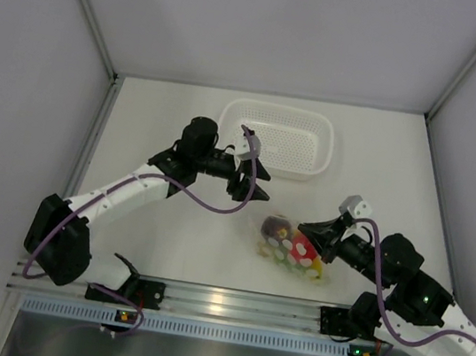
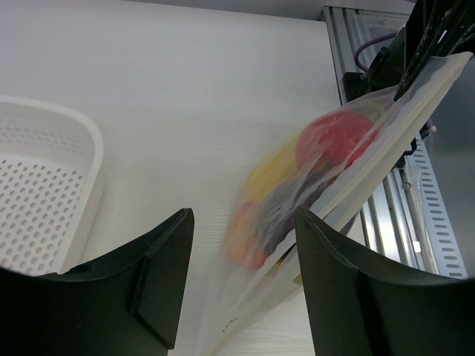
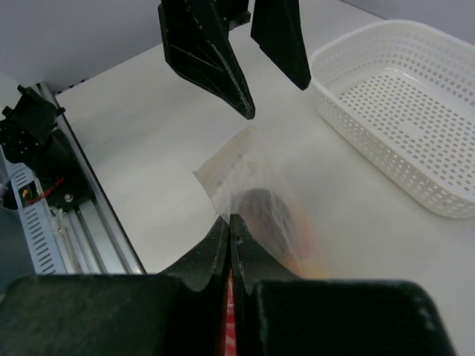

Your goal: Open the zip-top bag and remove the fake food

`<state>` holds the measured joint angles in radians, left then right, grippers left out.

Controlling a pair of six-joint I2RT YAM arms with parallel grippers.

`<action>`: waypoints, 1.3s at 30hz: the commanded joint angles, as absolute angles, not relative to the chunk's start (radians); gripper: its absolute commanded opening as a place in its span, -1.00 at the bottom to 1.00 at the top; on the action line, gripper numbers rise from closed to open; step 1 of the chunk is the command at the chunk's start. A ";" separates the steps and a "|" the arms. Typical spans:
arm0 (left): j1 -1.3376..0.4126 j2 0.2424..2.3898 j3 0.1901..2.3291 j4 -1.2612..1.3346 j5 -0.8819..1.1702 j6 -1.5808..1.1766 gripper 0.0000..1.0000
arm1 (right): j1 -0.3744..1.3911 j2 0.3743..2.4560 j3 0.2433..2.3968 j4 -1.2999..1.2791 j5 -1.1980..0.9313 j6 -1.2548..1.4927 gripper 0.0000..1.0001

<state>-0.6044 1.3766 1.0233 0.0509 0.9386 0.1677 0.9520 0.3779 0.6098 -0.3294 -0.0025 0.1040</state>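
One zip-top bag [image 1: 292, 249], one white perforated basket [image 1: 275, 107] and two grippers are showing in my feeds.

The bag is hanging right of centre above the table [image 1: 166, 122], near the aluminium rail [image 1: 219, 301] and well apart from the basket. The basket is standing toward the far side.

The right gripper [image 3: 230, 222] is clenching one edge of the bag, with both jaws pressing flat together on the plastic. From the left wrist camera I am seeing that edge held up and the bag slanting down from it toward the table.

The left gripper [image 3: 274, 96] is hanging over the bag's free upper corner. Its two jaws are standing apart and grasping nothing. One fingertip is sitting just above that corner, and I cannot tell whether it is touching.

The fake food [image 1: 287, 239] is all lying inside the bag. I am making out four pieces through the dotted plastic:
- one red piece [image 2: 338, 137], highest up
- one yellow piece [image 2: 271, 170], below it
- one dark maroon piece [image 2: 286, 204]
- one orange-peach piece [image 2: 241, 241], lowest

The blur is keeping me from a firm count beyond those four. I cannot tell whether the zip strip is sealed or parted.
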 commanded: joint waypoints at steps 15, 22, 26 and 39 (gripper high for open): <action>-0.606 1.328 0.960 0.103 1.061 0.212 0.20 | 0.940 0.371 0.666 -0.232 0.029 0.100 -1.00; -0.606 1.353 0.965 0.103 1.062 0.216 0.05 | 0.942 0.373 0.666 -0.221 0.015 0.098 -1.00; -0.607 1.381 0.986 0.103 1.065 0.210 -0.01 | 0.942 0.371 0.663 -0.210 0.005 0.100 -1.00; -0.623 1.466 1.040 0.103 1.112 0.189 -0.83 | 0.942 0.380 0.660 -0.196 -0.043 0.094 -1.00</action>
<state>-0.6178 1.4311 0.9794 0.0525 1.0512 0.1806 0.9520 0.3779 0.6098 -0.3218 -0.0124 0.1043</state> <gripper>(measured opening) 0.149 0.005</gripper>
